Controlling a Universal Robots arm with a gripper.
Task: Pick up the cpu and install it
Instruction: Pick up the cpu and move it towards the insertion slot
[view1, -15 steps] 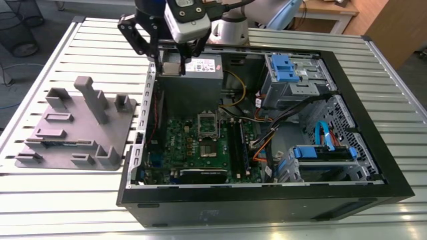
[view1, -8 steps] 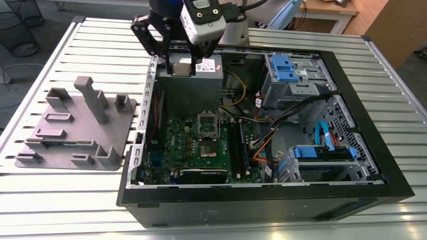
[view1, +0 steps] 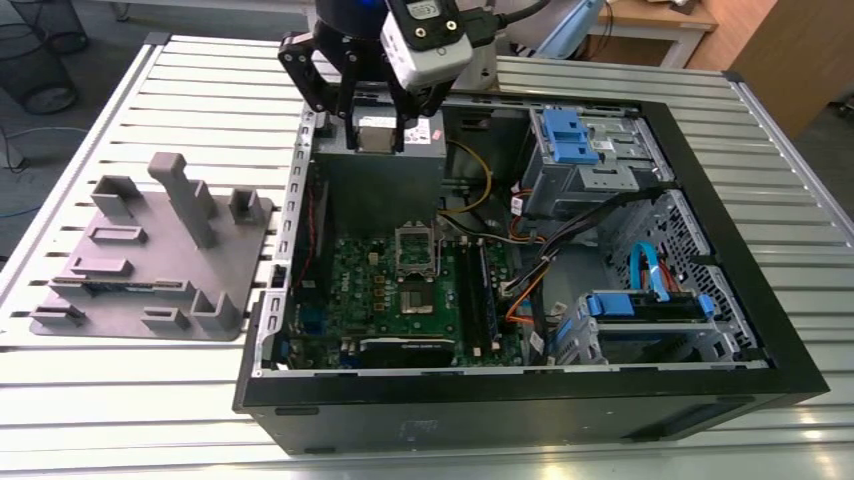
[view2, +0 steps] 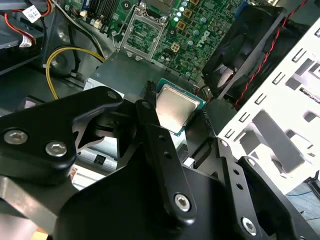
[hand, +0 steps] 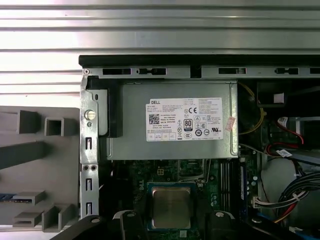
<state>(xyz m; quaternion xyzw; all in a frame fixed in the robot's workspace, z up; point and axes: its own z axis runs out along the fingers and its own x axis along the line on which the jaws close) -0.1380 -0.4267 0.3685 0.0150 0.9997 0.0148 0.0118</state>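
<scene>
The pincer (view1: 378, 128) was closed on the cpu (hand: 171, 207), gripping it by two opposite edges. In the second wrist view a black finger (view2: 148, 95) pressed against one side of the chip. The cpu sat flat between the tips, its shiny silver-grey top facing up and a green rim showing around the metal. It was off every surface, held in the air above the open case (view1: 534, 410).

Just below it was the grey power supply (hand: 170, 90), its white label facing up, at the far end of the case in the exterior view. A yellow cable (view2: 65, 55) curved beside that box. A black fan (view2: 250, 45) with red wires sat near the chip, against the case wall.

In front of the power supply in the exterior view lay the green motherboard (view1: 400, 310). The socket (view2: 142, 35), a hollow metal frame, sat on that board, well apart from the cpu. Blue drive bays (view1: 574, 130) filled the case on the exterior view's right.

Outside the case, on the exterior view's left, the grey tray (view1: 147, 260) with its upright blocks lay on the slatted metal worktop (view1: 134, 400).
</scene>
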